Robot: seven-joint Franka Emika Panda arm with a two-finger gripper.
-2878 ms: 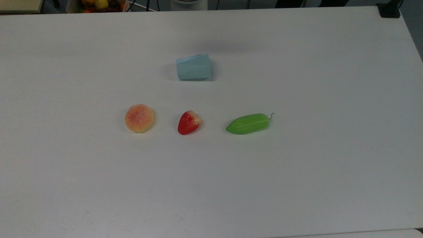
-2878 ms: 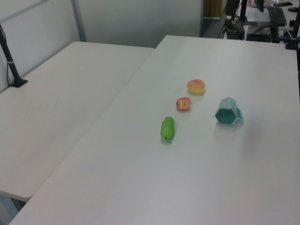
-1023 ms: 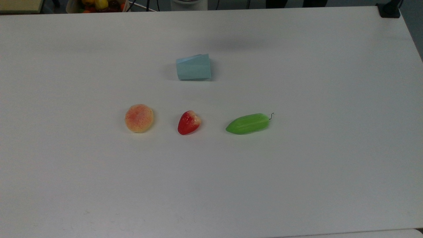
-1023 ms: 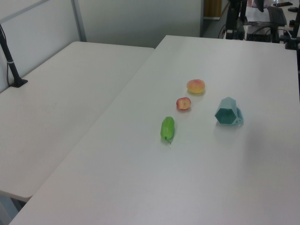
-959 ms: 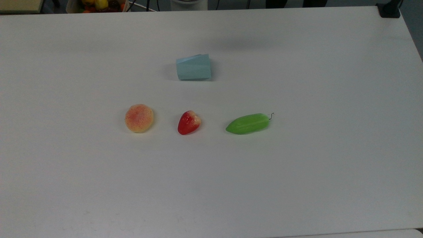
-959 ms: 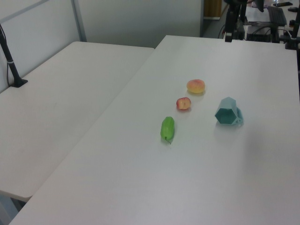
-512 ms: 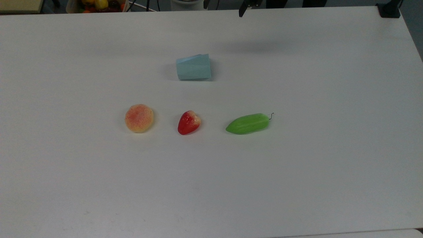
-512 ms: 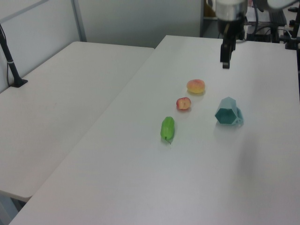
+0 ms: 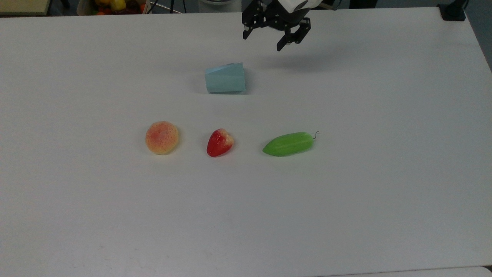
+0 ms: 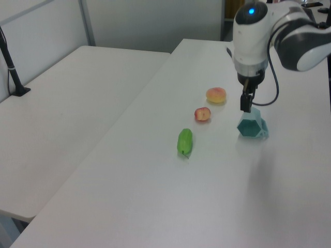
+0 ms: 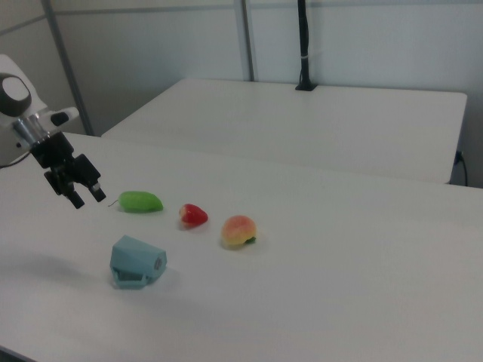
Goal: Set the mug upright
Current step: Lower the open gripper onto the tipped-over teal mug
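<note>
Top view: end effector, fingers spread, hangs above the toppled mug.

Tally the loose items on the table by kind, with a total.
Mug, lying on its side: 1
Peach: 1
Strawberry: 1
Green pod-shaped vegetable: 1
Total: 4
</note>
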